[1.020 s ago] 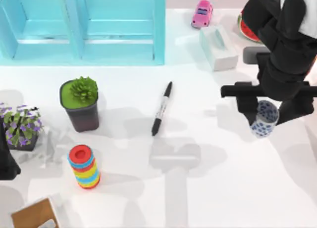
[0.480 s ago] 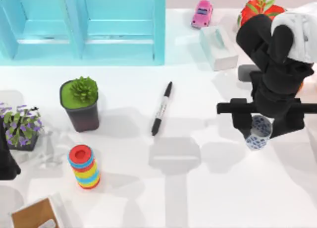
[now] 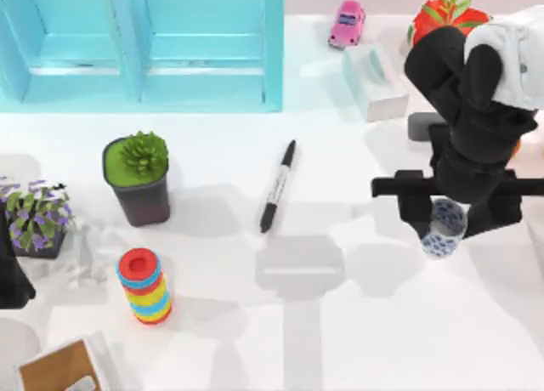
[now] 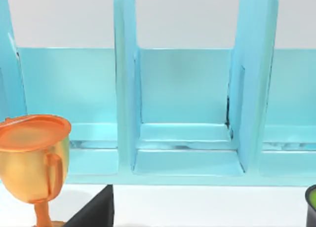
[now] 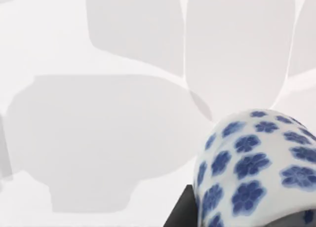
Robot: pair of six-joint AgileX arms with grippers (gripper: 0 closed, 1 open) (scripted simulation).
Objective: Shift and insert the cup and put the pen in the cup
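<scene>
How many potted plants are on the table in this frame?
3: a green succulent left of the pen, a purple-flowered plant at the left edge, a red-potted plant at the far right, partly behind the right arm.

cup (image 3: 444, 229) carried slightly left, right gripper (image 3: 448, 214)

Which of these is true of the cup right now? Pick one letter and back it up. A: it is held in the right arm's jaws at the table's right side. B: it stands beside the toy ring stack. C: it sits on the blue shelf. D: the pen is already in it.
A: the cup sits gripped in the right gripper at the top view's right, while the pen lies on the table mid-scene.
</scene>
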